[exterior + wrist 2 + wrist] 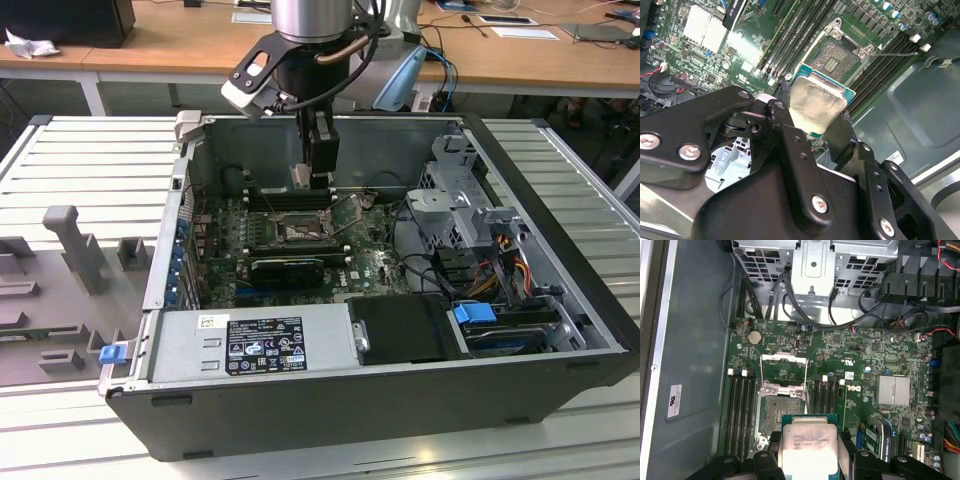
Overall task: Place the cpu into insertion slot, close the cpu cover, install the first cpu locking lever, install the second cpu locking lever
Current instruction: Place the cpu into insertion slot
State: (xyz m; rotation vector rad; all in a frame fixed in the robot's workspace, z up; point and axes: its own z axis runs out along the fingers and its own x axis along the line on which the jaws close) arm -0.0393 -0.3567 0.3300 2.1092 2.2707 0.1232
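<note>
**CPU in the gripper, socket sitting open**

The black two-fingered gripper (814, 116) is closed partway, with a finger on each of two opposite edges of the cpu (816, 99). That's the small thin square plate with a pale silvery lid and a green rim. The grip looks firm, and the chip is tilted a bit in the second wrist view.

The chip isn't in the socket. It's held up off the green circuit board (850, 345), close over one edge of the insertion slot (776, 414) — the square socket with the dark frame and gold-grey pin field. The pins are bare and nothing is seated on them.

The cpu cover (783, 357), a thin silvery metal frame with a big window, is flipped open. It lies back from the slot towards the grey perforated drive cage (812, 262), and the green board shows through its window.

Long black memory slots (740, 410) run along both sides of the socket. A silver finned heatsink (893, 390) sits further off on the board.

In the exterior view the arm comes down into the open black computer case (400, 400). The case lies on its side on a grey slatted desk (90, 150).
</note>
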